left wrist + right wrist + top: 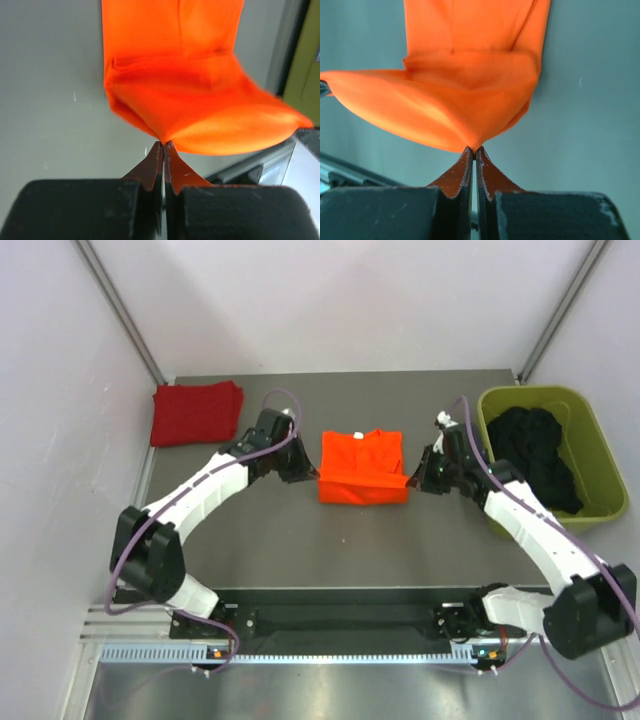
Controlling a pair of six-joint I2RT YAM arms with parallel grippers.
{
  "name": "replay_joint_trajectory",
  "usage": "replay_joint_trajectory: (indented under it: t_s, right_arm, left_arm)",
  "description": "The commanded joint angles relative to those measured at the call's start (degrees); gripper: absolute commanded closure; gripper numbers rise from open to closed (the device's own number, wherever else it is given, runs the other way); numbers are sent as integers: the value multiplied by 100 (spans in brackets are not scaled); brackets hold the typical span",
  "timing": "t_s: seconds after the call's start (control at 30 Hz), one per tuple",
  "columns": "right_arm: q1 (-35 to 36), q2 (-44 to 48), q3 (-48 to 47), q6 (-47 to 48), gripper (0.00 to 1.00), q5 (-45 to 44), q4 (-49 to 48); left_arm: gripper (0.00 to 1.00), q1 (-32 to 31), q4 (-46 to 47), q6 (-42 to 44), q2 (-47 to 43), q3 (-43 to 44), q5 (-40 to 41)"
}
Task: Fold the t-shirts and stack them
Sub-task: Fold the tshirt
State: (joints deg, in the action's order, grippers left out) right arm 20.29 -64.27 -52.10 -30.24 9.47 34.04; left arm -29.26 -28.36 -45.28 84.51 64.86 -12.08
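The flat grey bench (pixel 300 550) carries everything. At its right stands the olive-green plastic tub (pixel 530 392), with dark cloth inside. The bright orange soft-fabric t-shirt (pixel 362 465) lies mid-bench with its near edge raised at both corners, probably to be carried over in a fold. The dark red folded t-shirt (pixel 196 413) rests far left, likely as the stack's base. The left hand (pixel 163 145) is clamped tight on the orange shirt's left corner, and the right hand (pixel 473 149) on its right corner.

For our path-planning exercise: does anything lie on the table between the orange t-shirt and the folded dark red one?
No loose object does. Only the left tool, shut on the orange t-shirt, and its arm sit along that line to the dark red t-shirt.
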Motion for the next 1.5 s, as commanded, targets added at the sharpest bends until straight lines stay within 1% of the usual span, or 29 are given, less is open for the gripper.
replay_joint_trajectory:
  t_s: [0.0,0.07,0.1,0.23,0.3,0.33,0.47,0.63,0.83,0.97,1.13,1.27,1.3,1.33,1.37,1.4,1.43,1.47]
  right_arm:
    - [-175,-619,-739,369,100,-209,-99]
    - [-271,-893,-1107,492,100,-192,-170]
    - [-306,-1190,-1232,536,100,-174,-196]
    - [-456,-1895,-1907,747,100,-60,-310]
    - [-553,-2290,-2093,818,100,159,-415]
    - [-570,-2422,-2251,835,100,212,-468]
    - [-719,-2985,-2665,862,100,274,-530]
    - [-930,-3574,-3016,835,100,432,-741]
    - [-1141,-4119,-3324,818,99,599,-943]
    - [-1273,-4374,-3456,765,98,740,-1206]
    - [-1361,-4787,-3772,721,97,907,-1567]
    - [-1414,-5200,-4124,677,93,1012,-1717]
    - [-1432,-5340,-4246,660,91,1065,-1725]
    - [-1449,-5411,-4291,634,84,1091,-1734]
    - [-1441,-5534,-4335,616,80,1118,-1734]
    - [-1449,-5578,-4370,598,74,1153,-1743]
    - [-1449,-5605,-4414,589,66,1188,-1743]
    - [-1449,-5588,-4406,581,64,1188,-1752]
  left_arm:
    - [100,262,-64,335,442,885,153]
    - [100,411,-99,476,846,1220,74]
    - [100,464,-91,502,978,1518,22]
    - [100,693,137,643,1724,2126,-207]
    - [100,737,199,695,1972,2504,-216]
    - [100,763,208,713,2234,2636,-260]
    - [100,895,497,722,2877,3364,-585]
    - [100,1045,1165,538,3536,3753,-1094]
    - [100,1150,1762,344,4301,4394,-1437]
    - [100,1194,2176,169,4723,4754,-1561]
    - [100,1282,2440,-25,5268,5176,-1614]
    - [100,1352,2537,-86,5532,5423,-1570]
    - [99,1370,2607,-95,5585,5414,-1570]
    - [97,1387,2616,-95,5611,5423,-1552]
    - [92,1396,2625,-95,5629,5423,-1543]
    - [79,1414,2651,-78,5664,5423,-1552]
    - [73,1423,2669,-69,5682,5423,-1587]
    - [69,1440,2669,-8,5691,5423,-1622]
